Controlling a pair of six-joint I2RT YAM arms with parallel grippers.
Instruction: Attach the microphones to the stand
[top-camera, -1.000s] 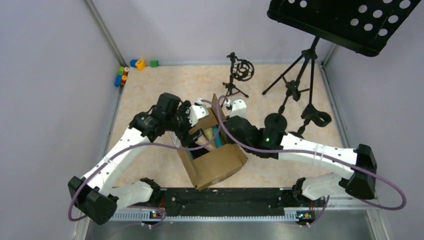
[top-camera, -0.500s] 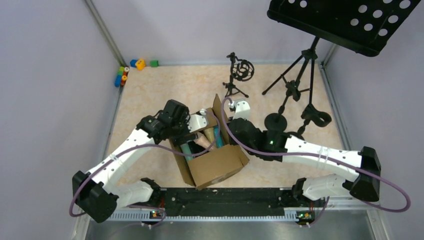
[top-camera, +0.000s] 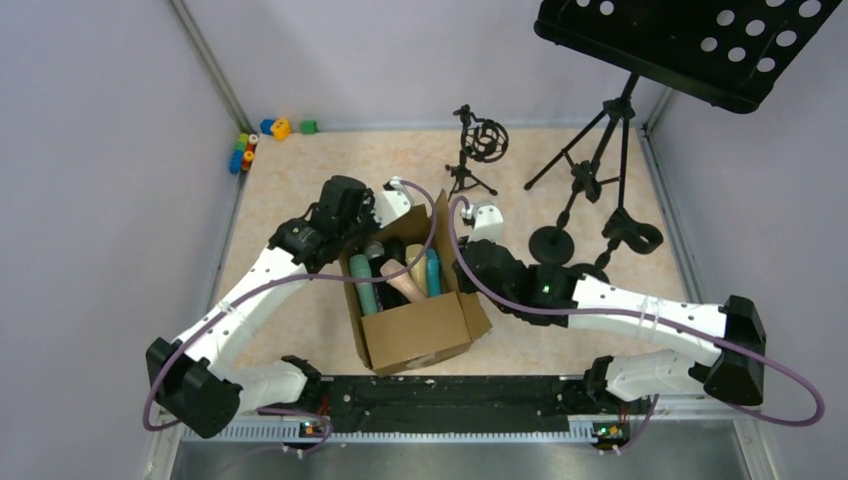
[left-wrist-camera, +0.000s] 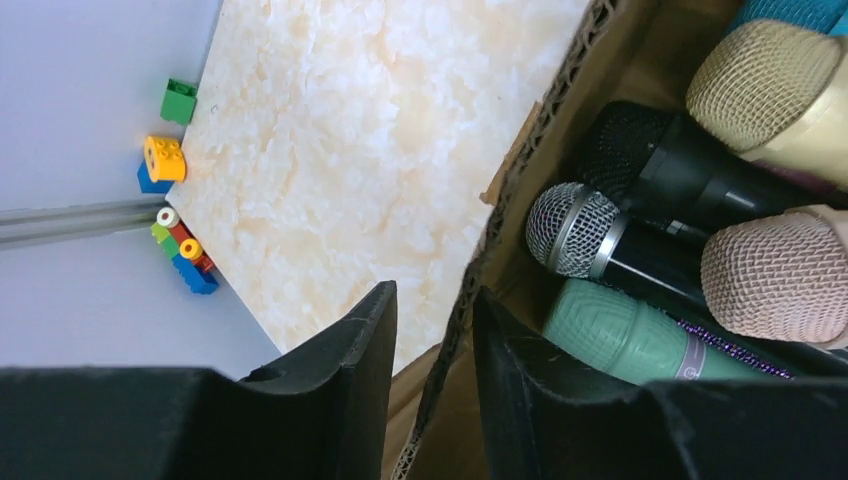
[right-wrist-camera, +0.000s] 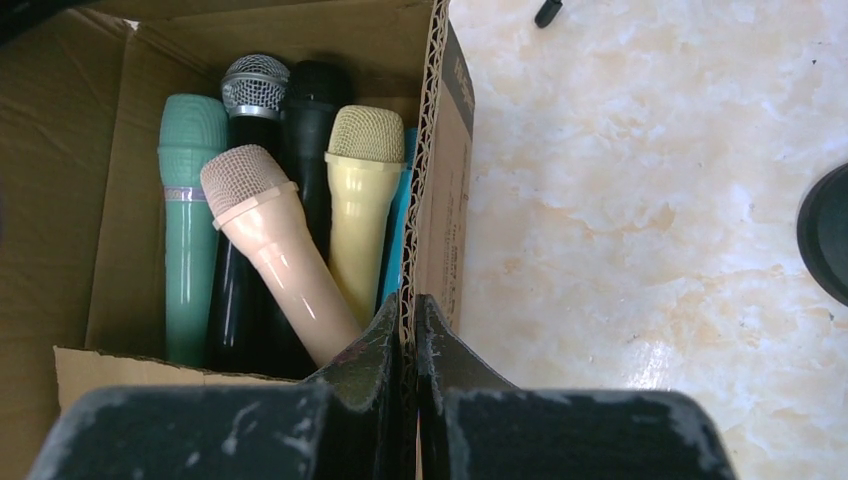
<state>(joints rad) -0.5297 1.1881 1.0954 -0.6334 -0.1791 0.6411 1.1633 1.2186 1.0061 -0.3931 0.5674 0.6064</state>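
Note:
Several microphones lie in an open cardboard box (top-camera: 415, 330): teal (right-wrist-camera: 190, 220), peach (right-wrist-camera: 275, 250), yellow (right-wrist-camera: 360, 200), one black with a silver mesh head (right-wrist-camera: 255, 90), and an all-black one (right-wrist-camera: 315, 100). My right gripper (right-wrist-camera: 408, 300) is shut on the box's right wall (right-wrist-camera: 440, 200). My left gripper (left-wrist-camera: 435, 295) straddles the box's back wall, one finger inside against the cardboard, the outer finger still a gap away. A small stand with a ring mount (top-camera: 480, 145) is behind the box; a clip stand (top-camera: 630, 235) is to the right.
A black tripod (top-camera: 590, 170) and a round stand base (top-camera: 548, 243) are at the right rear, under a perforated music desk (top-camera: 700, 40). Toy bricks (top-camera: 262, 135) lie in the far left corner, also seen by the left wrist as toy bricks (left-wrist-camera: 170, 160).
The box has turned and now sits squarer. My left gripper has moved from over the box to its back wall, and its jaws have narrowed. The right gripper stayed clamped on the right wall.

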